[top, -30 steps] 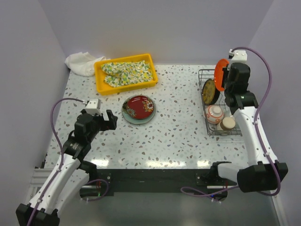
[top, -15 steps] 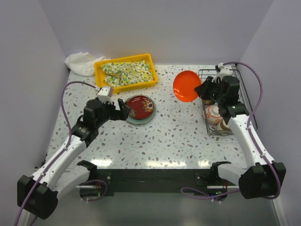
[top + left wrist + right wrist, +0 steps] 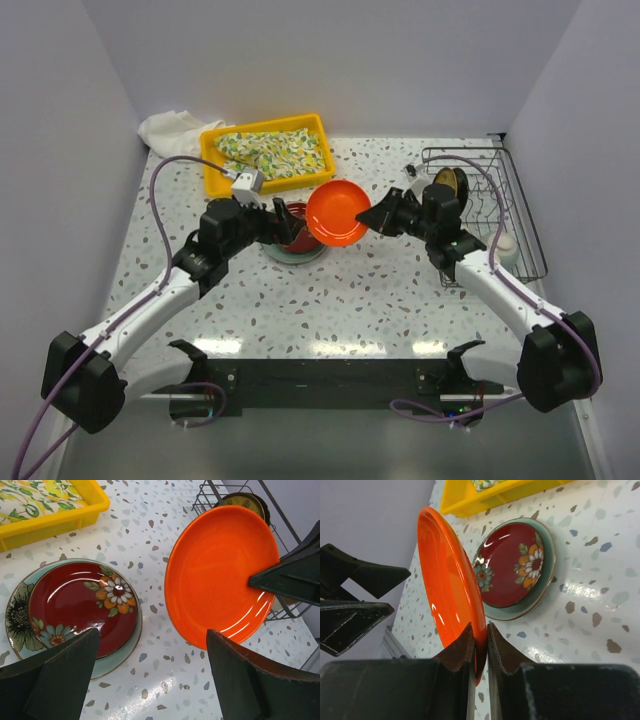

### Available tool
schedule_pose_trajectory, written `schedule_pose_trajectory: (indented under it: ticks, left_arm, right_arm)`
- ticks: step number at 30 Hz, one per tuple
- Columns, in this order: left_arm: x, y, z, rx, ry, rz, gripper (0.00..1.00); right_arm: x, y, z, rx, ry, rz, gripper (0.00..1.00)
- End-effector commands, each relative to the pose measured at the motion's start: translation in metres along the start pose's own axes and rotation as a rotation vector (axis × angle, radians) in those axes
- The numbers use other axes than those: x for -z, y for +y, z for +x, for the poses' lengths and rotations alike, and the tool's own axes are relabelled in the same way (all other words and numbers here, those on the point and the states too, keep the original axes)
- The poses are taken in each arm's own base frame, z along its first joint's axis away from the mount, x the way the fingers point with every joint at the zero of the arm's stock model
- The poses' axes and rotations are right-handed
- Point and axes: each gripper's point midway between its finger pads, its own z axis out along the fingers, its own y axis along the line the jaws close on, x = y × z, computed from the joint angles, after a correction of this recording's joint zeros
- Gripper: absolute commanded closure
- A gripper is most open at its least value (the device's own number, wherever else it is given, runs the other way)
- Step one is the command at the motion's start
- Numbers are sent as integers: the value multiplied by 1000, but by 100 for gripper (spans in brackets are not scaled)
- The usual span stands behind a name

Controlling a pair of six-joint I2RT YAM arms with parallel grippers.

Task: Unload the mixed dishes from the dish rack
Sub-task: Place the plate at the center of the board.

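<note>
My right gripper [image 3: 372,217] is shut on the rim of an orange plate [image 3: 338,213] and holds it on edge above the middle of the table; in the right wrist view the fingers [image 3: 480,645] pinch the plate [image 3: 447,585]. My left gripper [image 3: 285,222] is open and empty, just left of the orange plate [image 3: 220,575], its fingers [image 3: 152,635] apart over the table. A black-red bowl [image 3: 82,605] sits on a pale green-blue plate [image 3: 117,660] below the left gripper. The dish rack [image 3: 528,255] at the right holds a brown-yellow patterned plate [image 3: 450,185] and a pale piece [image 3: 508,247].
A yellow tray [image 3: 213,165] with a floral cloth [image 3: 270,150] stands at the back left, a white cloth [image 3: 165,130] to the left of it. The right arm partly covers the rack's front. Walls close in on both sides.
My right gripper has carried the orange plate from the rack leftward to the table's middle. My left gripper has moved right and forward to meet it over the red bowl.
</note>
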Motion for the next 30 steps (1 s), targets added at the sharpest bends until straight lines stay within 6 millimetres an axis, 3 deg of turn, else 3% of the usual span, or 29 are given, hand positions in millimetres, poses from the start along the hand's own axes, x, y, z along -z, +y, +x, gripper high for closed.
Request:
schedule_pose_trajectory:
  ticks: [1,9,15,17,25,27,30]
  left_arm:
    - [-6,-22,-30,46,-105,52,9]
    - [-17,-18,-16,65,-80,16,19]
    - [-25,-19,-7,99,-59,30,32]
    - [-26,-19,-4,114,-56,38,39]
    - [-27,-24,0,193,-83,78,92]
    - [-27,-23,1,196,-80,78,100]
    - [-28,-23,3,201,-78,76,100]
  right_arm:
    - [-5,33,-7,-27,-29,-150,100]
    - [-13,43,0,-70,1,-216,100]
    - [-18,46,6,-92,21,-248,100]
    - [-19,46,8,-93,25,-249,100]
    - [-21,40,13,-109,29,-242,100]
    - [-21,38,14,-110,29,-233,99]
    - [-21,31,15,-103,23,-201,82]
